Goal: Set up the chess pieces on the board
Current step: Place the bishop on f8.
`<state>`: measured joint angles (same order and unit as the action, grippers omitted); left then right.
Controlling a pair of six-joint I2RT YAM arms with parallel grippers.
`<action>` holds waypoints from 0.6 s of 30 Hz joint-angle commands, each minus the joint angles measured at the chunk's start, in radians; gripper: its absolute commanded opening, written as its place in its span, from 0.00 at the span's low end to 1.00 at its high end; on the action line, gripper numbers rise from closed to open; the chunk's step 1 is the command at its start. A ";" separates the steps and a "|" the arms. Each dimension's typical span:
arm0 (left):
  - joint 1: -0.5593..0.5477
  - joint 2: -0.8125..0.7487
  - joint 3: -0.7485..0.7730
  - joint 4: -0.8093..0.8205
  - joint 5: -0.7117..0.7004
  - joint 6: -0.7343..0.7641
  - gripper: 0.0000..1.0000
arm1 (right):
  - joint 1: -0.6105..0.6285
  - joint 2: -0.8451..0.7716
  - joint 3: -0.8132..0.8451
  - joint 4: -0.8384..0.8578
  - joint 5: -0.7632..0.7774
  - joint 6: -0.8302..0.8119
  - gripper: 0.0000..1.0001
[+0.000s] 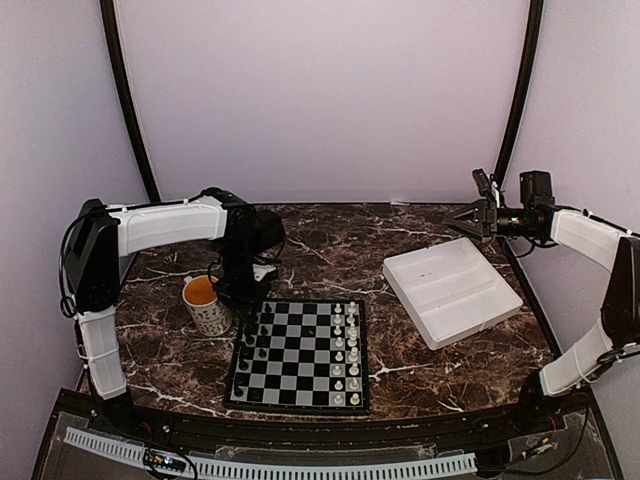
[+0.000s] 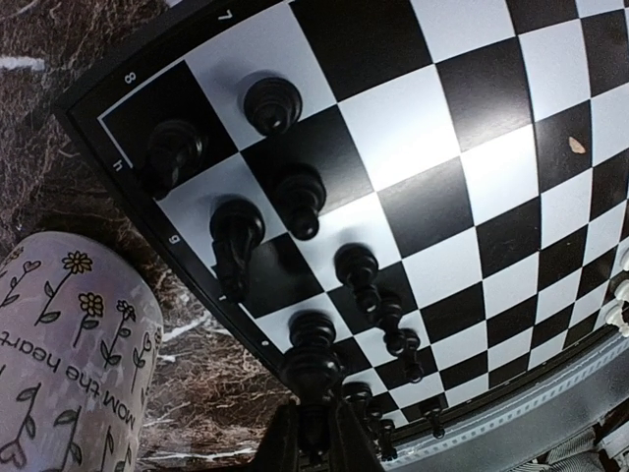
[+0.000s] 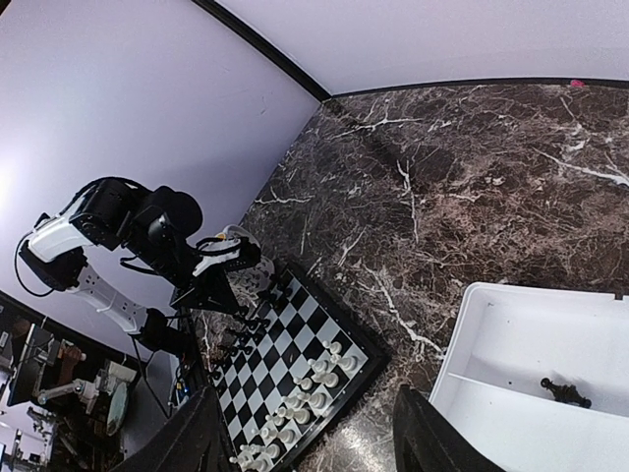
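Dark brown marble with white veins covers the bench (image 1: 400, 240), and pale purple walls stand around it. I see 2 robot arms, 1 on each side.

At 6 o'clock on the bench lies the board (image 1: 300, 350), flat, with a black frame. The black chess pieces (image 1: 246, 350) stand along its 9 o'clock side. The white chess pieces (image 1: 345, 345) stand in 2 lines along its 3 o'clock side. The middle squares are bare.

A mug (image 1: 207, 305) with little flowers drawn on it and orange inside sits at 10 o'clock from the board, just beside the board's corner.

The left arm bends down over that same corner. The left claw (image 2: 313, 423) is closed tight on 1 black piece (image 2: 313, 359), pinching it between both fingers. This piece is low over the edge of the board, on the side near the mug. I cannot tell if its foot touches the square. Other black pieces stand close by on the squares next to it, some in a row that runs along the edge.

A white tray (image 1: 452, 290) rests at 2 o'clock from the board, well apart from it and turned a bit. From the right wrist camera I can see 1 small dark piece (image 3: 565, 391) lying on its side in the tray.

The right claw (image 1: 460, 222) hangs up in the air at 12 o'clock from the tray, near the back wall. Its fingers are spread wide and hold nothing.
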<state>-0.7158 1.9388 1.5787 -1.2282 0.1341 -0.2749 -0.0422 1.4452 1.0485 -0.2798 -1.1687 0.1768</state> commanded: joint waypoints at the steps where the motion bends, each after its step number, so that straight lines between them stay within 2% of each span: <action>1: 0.013 0.006 -0.021 0.000 -0.009 -0.012 0.12 | -0.002 -0.028 -0.008 0.013 0.002 -0.018 0.61; 18: 0.025 0.054 -0.039 0.045 -0.023 -0.004 0.16 | -0.001 -0.030 -0.017 0.019 0.001 -0.017 0.61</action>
<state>-0.6987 1.9869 1.5532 -1.1778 0.1299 -0.2764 -0.0422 1.4433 1.0428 -0.2806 -1.1664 0.1764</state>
